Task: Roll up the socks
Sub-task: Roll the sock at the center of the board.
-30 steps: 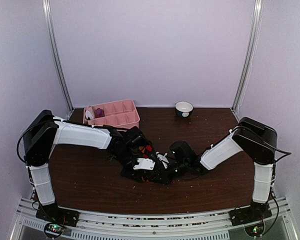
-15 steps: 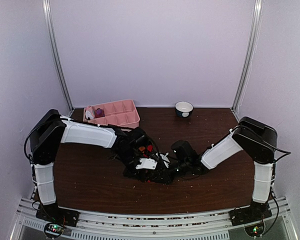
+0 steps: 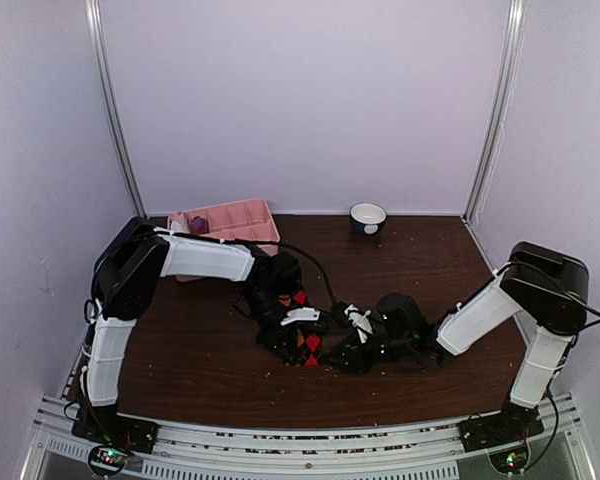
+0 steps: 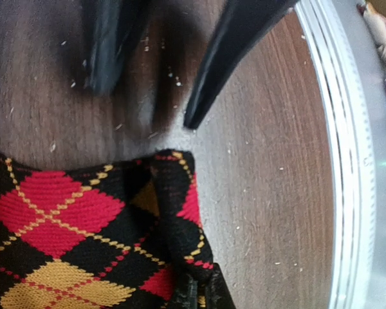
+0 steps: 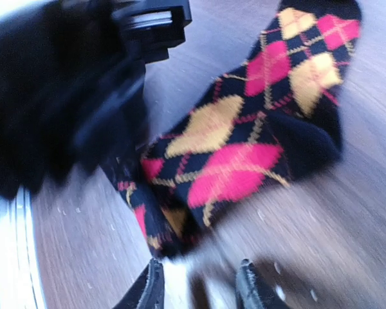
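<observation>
The black socks (image 3: 308, 346) with red and yellow argyle diamonds lie bunched on the brown table, in the middle near the front. My left gripper (image 3: 300, 330) is shut on a fold of the argyle socks (image 4: 64, 219); in the left wrist view its fingertips (image 4: 199, 295) pinch the fabric at the bottom edge. My right gripper (image 3: 348, 345) is just right of the socks. Its fingers (image 5: 151, 290) stand open with bare table between them and the argyle socks (image 5: 244, 141) just ahead. The right wrist view is blurred. The right gripper's fingers (image 4: 231, 58) show in the left wrist view.
A pink compartment tray (image 3: 242, 238) stands at the back left, with a small magenta-purple bundle (image 3: 198, 225) in a left compartment. A white and dark bowl (image 3: 368, 216) sits at the back centre. The metal rail (image 4: 347, 161) of the table's front edge runs close by.
My right gripper has opened, let go of the socks and drawn back to the right. The left gripper has shut on the socks and shifted right with them.
</observation>
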### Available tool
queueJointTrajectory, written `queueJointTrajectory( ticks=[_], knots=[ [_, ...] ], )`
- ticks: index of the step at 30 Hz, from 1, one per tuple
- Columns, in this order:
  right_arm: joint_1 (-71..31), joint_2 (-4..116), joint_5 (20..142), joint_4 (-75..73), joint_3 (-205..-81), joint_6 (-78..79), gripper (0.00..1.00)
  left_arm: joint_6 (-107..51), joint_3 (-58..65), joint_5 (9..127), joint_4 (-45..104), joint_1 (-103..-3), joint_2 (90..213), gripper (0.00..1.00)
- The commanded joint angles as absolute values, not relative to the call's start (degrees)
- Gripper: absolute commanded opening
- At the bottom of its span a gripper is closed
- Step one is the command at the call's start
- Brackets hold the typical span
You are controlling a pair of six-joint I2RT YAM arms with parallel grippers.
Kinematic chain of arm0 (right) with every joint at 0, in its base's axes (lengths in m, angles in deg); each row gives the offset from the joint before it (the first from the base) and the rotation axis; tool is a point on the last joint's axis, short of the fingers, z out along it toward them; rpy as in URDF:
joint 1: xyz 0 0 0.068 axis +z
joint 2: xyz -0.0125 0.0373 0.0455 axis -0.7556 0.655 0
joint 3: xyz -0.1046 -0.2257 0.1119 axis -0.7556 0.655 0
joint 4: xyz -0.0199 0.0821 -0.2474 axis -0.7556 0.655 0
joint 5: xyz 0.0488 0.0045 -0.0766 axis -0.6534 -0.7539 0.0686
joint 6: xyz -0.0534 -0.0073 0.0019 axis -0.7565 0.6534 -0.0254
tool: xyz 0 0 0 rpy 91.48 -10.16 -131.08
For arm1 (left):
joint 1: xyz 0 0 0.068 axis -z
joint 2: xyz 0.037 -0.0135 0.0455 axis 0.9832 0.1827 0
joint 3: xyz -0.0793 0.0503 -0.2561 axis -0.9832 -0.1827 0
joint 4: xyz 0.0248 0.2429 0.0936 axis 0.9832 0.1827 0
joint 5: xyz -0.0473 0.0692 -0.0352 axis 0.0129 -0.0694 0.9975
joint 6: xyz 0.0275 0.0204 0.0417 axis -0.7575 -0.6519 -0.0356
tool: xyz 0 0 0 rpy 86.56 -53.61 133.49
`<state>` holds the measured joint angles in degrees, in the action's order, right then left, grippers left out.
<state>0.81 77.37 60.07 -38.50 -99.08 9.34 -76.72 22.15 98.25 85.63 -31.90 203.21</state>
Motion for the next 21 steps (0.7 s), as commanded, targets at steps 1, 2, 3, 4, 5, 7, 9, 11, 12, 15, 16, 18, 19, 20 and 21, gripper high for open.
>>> queueJointTrajectory(
  ticks=[1, 2, 3, 4, 5, 7, 9, 11, 12, 15, 16, 18, 19, 20, 21],
  knots=[
    [1.5, 71.3, 68.5, -42.3, -94.4, 5.9, 0.48, -72.4, 22.6, 96.4, 93.6, -33.3, 208.9, 0.0],
    [1.5, 69.7, 70.7, -43.0, -93.2, 5.2, 0.86, -72.1, 22.7, 96.3, 93.8, -33.3, 209.2, 0.0],
    [1.6, 68.0, 72.9, -43.4, -92.0, 4.6, 0.99, -71.7, 22.8, 96.2, 94.1, -33.3, 209.6, 0.0],
    [1.6, 66.2, 75.0, -43.7, -90.9, 4.0, 1.0, -71.4, 23.2, 96.7, 94.7, -33.4, 209.9, 0.0],
    [1.8, 64.2, 77.5, -43.8, -90.0, 3.5, 1.0, -71.5, 23.7, 97.5, 95.7, -33.5, 210.4, 0.0],
    [1.8, 60.1, 82.7, -43.6, -88.3, 3.7, 1.0, -71.6, 24.3, 98.7, 97.3, -33.8, 211.0, 0.0],
    [1.9, 56.8, 89.9, -44.2, -86.9, 6.8, 1.0, -72.3, 25.1, 99.4, 99.2, -33.9, 211.5, 0.0],
    [0.9, 54.3, 96.0, -43.6, -85.4, 15.0, 1.0, -73.0, 25.8, 100.4, 101.0, -34.1, 212.1, 0.0],
    [0.1, 53.9, 97.0, -47.4, -83.3, 19.5, 1.0, -73.3, 25.9, 101.0, 101.8, -34.3, 212.4, 0.0],
    [-2.2, 58.1, 88.6, -61.1, -78.6, 19.8, 1.0, -73.7, 26.0, 100.9, 102.5, -34.4, 213.0, 0.0],
    [-2.0, 60.0, 84.8, -62.6, -79.3, 17.5, 1.0, -73.6, 25.9, 101.0, 102.4, -34.5, 213.1, 0.0],
    [-0.6, 62.8, 81.5, -62.9, -80.3, 13.9, 0.99, -73.4, 26.0, 101.2, 102.6, -34.7, 213.7, 0.0],
    [1.0, 63.1, 82.9, -63.0, -80.1, 11.8, 0.99, -73.5, 26.1, 101.3, 102.6, -34.9, 213.9, 0.0],
    [3.2, 62.9, 84.7, -62.8, -79.9, 8.4, 0.99, -73.4, 26.1, 101.2, 102.6, -35.1, 214.2, 0.0],
    [5.4, 62.4, 86.4, -61.9, -80.0, 4.6, 1.0, -73.3, 26.2, 101.1, 102.7, -35.4, 214.4, 0.0]
  ],
)
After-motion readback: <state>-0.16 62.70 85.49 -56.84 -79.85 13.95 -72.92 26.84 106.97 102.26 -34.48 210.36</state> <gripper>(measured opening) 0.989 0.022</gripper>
